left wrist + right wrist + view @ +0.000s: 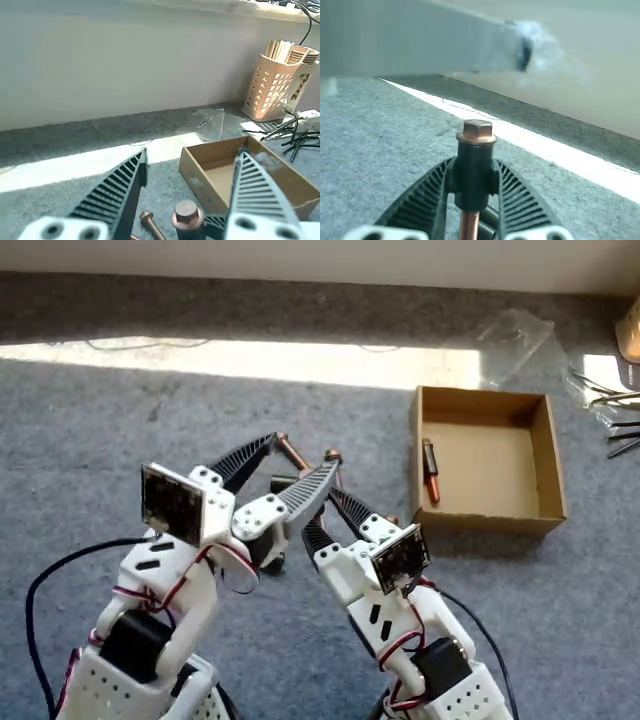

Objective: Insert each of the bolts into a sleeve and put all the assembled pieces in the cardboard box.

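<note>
One assembled piece (430, 472) lies in the cardboard box (548, 460) beyond the right gripper (472, 170), which clamps a sleeve (471, 155) with its bolt (477, 131) seated; the left gripper (193, 152) gapes wide over a loose bolt (150, 223).

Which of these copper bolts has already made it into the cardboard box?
The black-sleeved bolt lying flat on the cardboard box floor. The right gripper clamps a second assembled piece; a bare bolt lies on the carpet.
</note>
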Robot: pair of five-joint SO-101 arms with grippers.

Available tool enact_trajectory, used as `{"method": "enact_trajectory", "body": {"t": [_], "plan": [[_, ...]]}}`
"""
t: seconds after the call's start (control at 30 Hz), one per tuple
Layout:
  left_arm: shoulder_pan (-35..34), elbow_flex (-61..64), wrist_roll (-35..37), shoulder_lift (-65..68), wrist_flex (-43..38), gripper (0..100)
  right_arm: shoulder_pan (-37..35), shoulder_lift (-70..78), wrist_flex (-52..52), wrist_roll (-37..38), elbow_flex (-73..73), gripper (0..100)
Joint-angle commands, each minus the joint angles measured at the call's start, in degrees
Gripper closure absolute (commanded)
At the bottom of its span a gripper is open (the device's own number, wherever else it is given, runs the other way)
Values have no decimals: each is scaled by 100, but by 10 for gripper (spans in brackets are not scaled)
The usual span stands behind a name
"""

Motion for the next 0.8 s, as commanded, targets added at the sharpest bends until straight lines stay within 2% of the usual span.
{"method": "enact_trajectory", "body": {"t": [0.0, 0.17, 0.43, 0.57, 0.77], "plan": [[-57, -303, -642, -708, 255, 738, -40, -57, -4, 53, 629, 994], [-101, -312, -554, -1103, 721, 755, -40, -40, 4, 53, 629, 994], [-1367, -303, -545, -1156, 967, 989, -31, -75, 136, 53, 629, 994], [-1736, -286, -563, -1156, 1029, 992, -31, -75, 145, 53, 629, 994], [-2457, -259, -563, -1165, 1556, 994, -31, -75, 154, 53, 629, 994]]}}
